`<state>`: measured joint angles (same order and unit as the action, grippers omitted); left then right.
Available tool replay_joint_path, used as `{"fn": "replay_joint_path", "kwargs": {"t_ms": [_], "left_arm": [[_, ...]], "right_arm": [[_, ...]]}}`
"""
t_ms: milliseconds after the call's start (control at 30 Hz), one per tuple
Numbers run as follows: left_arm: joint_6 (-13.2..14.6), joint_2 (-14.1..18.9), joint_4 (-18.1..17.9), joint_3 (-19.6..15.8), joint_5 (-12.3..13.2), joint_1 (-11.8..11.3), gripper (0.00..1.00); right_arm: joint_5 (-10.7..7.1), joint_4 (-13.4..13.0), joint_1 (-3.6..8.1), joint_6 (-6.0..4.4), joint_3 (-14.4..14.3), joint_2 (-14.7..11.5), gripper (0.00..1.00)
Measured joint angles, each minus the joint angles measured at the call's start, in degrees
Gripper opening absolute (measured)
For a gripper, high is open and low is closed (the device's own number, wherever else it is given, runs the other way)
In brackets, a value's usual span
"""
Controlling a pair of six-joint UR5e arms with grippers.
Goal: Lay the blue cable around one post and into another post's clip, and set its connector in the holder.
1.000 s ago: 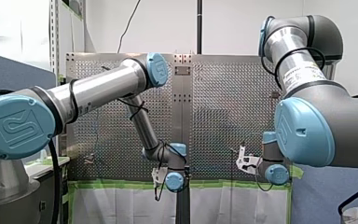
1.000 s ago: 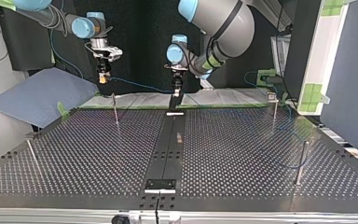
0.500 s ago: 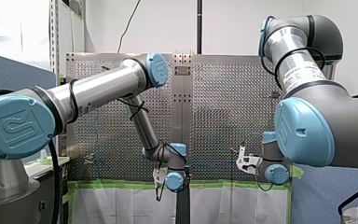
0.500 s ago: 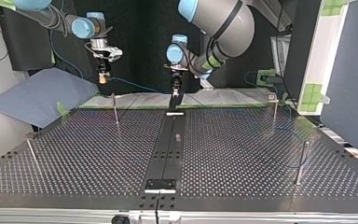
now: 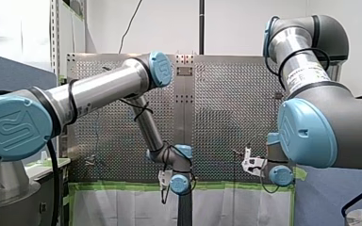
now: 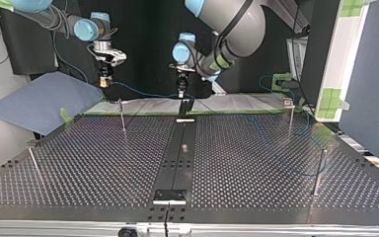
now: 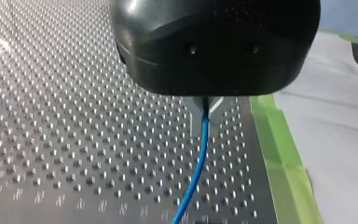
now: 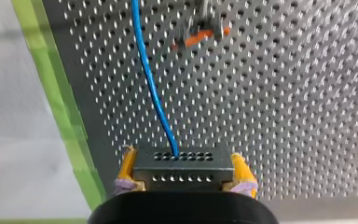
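A perforated metal panel (image 5: 226,94), edged in green tape (image 5: 122,186), stands behind my arms in the front view; my left arm (image 5: 99,89) and my right arm (image 5: 311,127) reach to the taped edge. In the top view the blue cable (image 6: 143,91) hangs between the two arms, near a thin post (image 6: 122,116). In the left wrist view my left fingers (image 7: 216,103) pinch the cable. In the right wrist view my right fingers (image 8: 240,169), yellow-padded, clamp the black connector (image 8: 179,163).

Shiny perforated metal panel (image 8: 284,93); smooth glossy blue cable (image 8: 150,84); matt black plastic connector (image 8: 182,165); matt green tape (image 8: 56,84) at nine o'clock.
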<state>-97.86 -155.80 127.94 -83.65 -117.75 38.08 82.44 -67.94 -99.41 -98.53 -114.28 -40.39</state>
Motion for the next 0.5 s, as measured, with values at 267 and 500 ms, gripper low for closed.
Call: {"fn": "replay_joint_path", "kwargs": {"t_ms": [267,500], "left_arm": [[1.03,0.07,-0.15,0.03,-0.42,2.67,0.0],[2.3,0.09,-0.04,1.48,-0.5,5.07,0.0]], "right_arm": [[1.37,0.94,2.25,-0.54,0.11,0.0,0.0],[1.23,1.47,3.92,-0.5,1.13,-0.01,0.0]]}}
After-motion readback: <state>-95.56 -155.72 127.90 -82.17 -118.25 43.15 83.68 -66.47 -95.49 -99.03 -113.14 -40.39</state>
